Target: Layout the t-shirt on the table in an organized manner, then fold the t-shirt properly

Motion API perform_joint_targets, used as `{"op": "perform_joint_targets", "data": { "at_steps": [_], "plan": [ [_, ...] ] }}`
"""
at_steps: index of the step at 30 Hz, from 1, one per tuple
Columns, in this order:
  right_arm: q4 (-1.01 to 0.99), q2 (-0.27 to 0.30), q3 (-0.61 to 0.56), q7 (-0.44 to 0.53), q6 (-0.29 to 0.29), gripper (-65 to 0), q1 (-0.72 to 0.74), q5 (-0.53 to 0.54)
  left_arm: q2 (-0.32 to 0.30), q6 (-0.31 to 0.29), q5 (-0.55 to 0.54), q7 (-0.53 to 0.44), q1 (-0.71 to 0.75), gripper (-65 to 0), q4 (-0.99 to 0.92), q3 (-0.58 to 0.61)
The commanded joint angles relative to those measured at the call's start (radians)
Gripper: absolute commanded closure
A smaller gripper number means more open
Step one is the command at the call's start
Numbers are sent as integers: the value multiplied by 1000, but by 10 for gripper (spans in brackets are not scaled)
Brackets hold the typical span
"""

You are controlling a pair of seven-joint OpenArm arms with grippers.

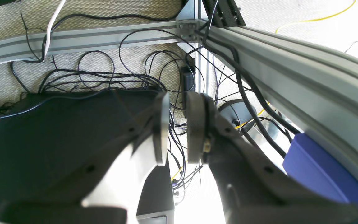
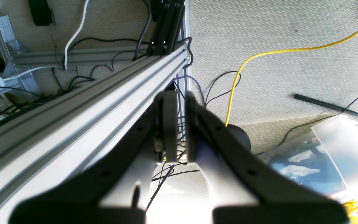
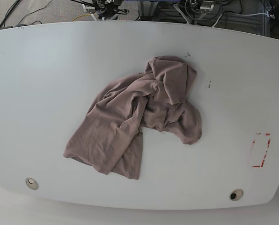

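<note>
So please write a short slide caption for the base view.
Crumpled mauve-brown t-shirt lying unfolded on the white table, near a red dashed mark.

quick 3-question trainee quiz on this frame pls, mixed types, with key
1. True or false: the t-shirt lies flat and spread out on the table.
2. Which is nearest the red dashed mark? A) the round hole at the base view's lower left B) the round hole at its lower right C) the shirt
3. Fill in: neither the left gripper nor the right gripper holds ____; both wrist cameras show carpet and cables below.

Key: 1 false, it is crumpled in a heap. 2 B. 3 anything.
</note>
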Motion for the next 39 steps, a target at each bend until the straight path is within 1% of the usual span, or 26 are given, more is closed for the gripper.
{"op": "perform_joint_targets", "data": {
  "at_steps": [1, 28, 39],
  "plan": [
    [8, 3, -1, 0, 6, -38, -4, 3, -1, 0, -2, -3, 6, -90, 4, 0],
    [13, 1, -2, -2, 2, -37, -9, 1, -4, 1, -1, -14, 10, -92, 10, 1],
    [28, 6, 0, -8, 3, -39, -20, 0, -3, 1, -1, -3, 23, -89, 33, 4]
  ]
}}
